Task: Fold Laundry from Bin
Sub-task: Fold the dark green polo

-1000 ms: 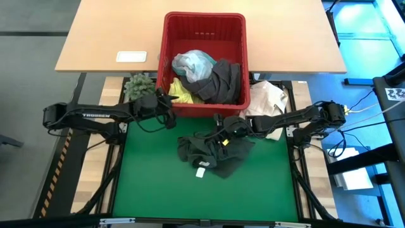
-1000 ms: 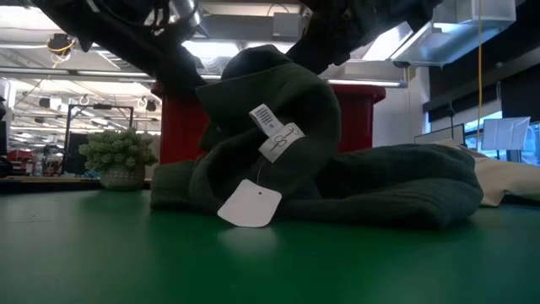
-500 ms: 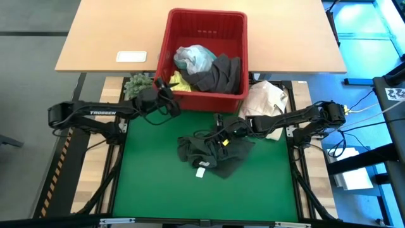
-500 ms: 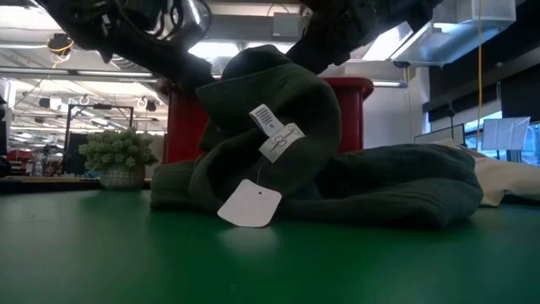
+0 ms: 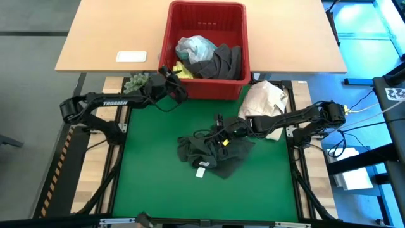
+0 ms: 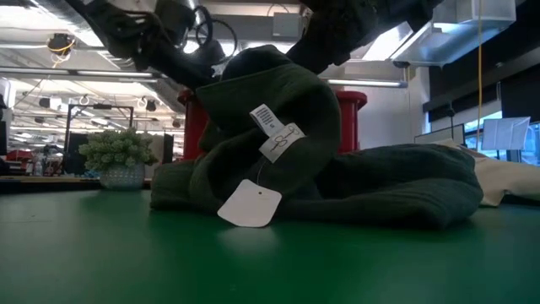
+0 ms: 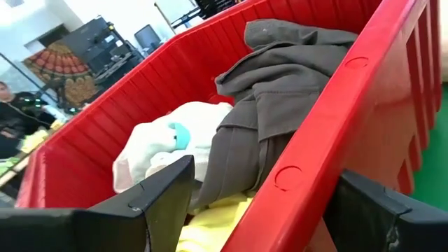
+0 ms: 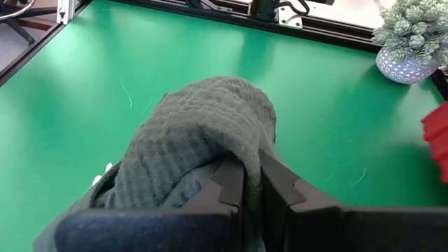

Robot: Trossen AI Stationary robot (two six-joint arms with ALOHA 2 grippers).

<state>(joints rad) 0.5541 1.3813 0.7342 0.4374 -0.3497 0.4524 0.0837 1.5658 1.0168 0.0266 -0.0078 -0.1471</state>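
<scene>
Bin rim straddled, green mat mostly free

Our left gripper (image 5: 180,90) spreads wide over the bin (image 5: 206,12) rim; right gripper (image 5: 221,134) pinches the dark garment (image 5: 212,152) mid-mat.

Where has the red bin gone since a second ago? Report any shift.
Yes. The bin has slid away from the green mat, farther onto the wooden table.
</scene>
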